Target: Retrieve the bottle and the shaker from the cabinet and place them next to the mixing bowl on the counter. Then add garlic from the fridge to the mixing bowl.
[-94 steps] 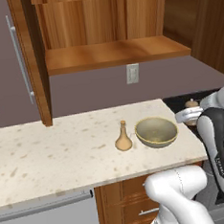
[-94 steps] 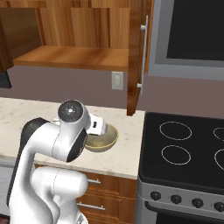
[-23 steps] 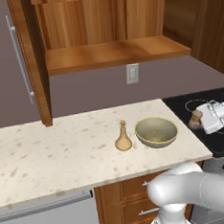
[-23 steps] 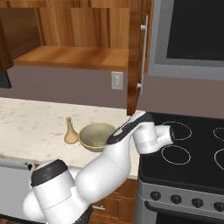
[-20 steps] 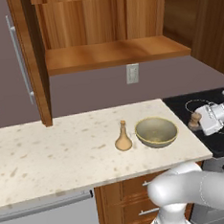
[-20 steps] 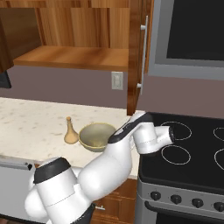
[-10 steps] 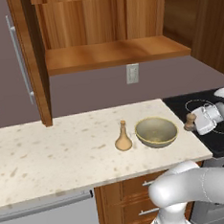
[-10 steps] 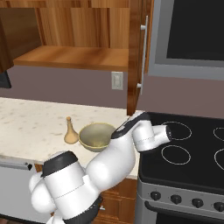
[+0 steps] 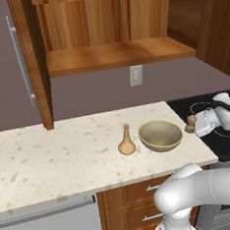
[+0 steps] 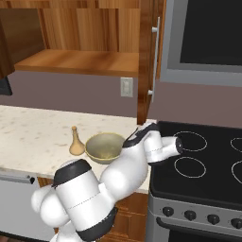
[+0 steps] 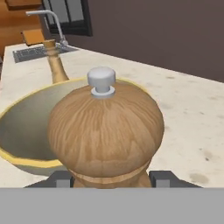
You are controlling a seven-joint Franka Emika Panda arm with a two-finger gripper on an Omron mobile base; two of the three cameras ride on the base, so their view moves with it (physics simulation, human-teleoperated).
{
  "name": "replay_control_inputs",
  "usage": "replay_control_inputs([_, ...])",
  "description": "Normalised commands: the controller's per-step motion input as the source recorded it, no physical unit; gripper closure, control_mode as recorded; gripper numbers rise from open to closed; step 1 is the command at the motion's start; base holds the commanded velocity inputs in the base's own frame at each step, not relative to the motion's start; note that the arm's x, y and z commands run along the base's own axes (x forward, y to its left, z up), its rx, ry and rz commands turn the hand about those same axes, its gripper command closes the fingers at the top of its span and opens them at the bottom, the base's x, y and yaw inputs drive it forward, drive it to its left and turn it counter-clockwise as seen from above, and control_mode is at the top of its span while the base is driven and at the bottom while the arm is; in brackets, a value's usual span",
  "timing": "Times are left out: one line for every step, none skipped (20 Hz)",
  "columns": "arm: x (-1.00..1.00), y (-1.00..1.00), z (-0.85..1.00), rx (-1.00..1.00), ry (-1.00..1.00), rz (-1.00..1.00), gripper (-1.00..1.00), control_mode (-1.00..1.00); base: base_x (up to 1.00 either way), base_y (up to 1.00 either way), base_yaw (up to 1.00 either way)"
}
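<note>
The mixing bowl [image 9: 160,135] serves as the landmark: a round, shallow bowl of dull olive-tan with a thin yellow rim and a smooth matte inside, standing on the speckled cream stone counter [image 9: 56,154] near its end by the stove. Just to the bowl's left stands the bottle [image 9: 126,140], a tan, gourd-shaped piece with a bulbous base and a slim neck, close beside the bowl but apart from it. On the bowl's other side, just beside its rim at the counter's edge, is the shaker [image 9: 190,124], a turned wooden mill with a bulging round head, visible grain, a waist below the head and a small pale grey knob on top. In the hand view the shaker [image 11: 106,131] looms close with the bowl's rim directly behind it.

The gripper [image 9: 201,125] reaches in from the stove side of the bowl, its white hand level with the shaker. Its two dark fingertips [image 11: 162,178] sit on either side of the shaker's waist, the jaws partly closed and clasping it. Whether the shaker's foot touches the counter cannot be told.

Above and behind the bowl, the open wooden cabinet [image 9: 116,55] shows warm streaked grain and a bare shelf; a white wall outlet [image 9: 136,75] sits below it. The black glass cooktop [image 10: 203,163] carries thin white ring markings. No readable writing appears anywhere.
</note>
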Motion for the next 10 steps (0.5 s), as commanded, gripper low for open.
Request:
replay_control_inputs([0.01, 0.0, -0.36, 0.0, 0.0, -0.09, 1.0, -1.0, 0.0, 0.0, 0.0])
replay_control_inputs([0.0, 0.0, -0.39, 0.0, 0.0, -0.07, 1.0, -1.0, 0.0, 0.0, 0.0])
replay_control_inputs([0.03, 0.0, -0.36, 0.0, 0.0, -0.07, 1.0, -1.0, 0.0, 0.0, 0.0])
replay_control_inputs([0.06, 0.01, -0.37, 0.0, 0.0, -0.06, 1.0, -1.0, 0.0, 0.0, 0.0])
replay_control_inputs([0.09, 0.01, -0.4, 0.0, 0.0, -0.05, 1.0, -1.0, 0.0, 0.0, 0.0])
replay_control_inputs([0.09, 0.01, -0.41, 0.0, 0.0, -0.05, 1.0, -1.0, 0.0, 0.0, 0.0])
replay_control_inputs([0.09, 0.0, -0.42, 0.0, 0.0, -0.05, 1.0, -1.0, 0.0, 0.0, 0.0])
replay_control_inputs([0.09, 0.0, -0.41, 0.0, 0.0, -0.04, 1.0, -1.0, 0.0, 0.0, 0.0])
replay_control_inputs([0.09, 0.0, -0.37, 0.0, 0.0, -0.04, 1.0, -1.0, 0.0, 0.0, 0.0])
replay_control_inputs([0.1, 0.02, -0.31, 0.0, 0.0, -0.03, 1.0, -1.0, 0.0, 0.0, 0.0])
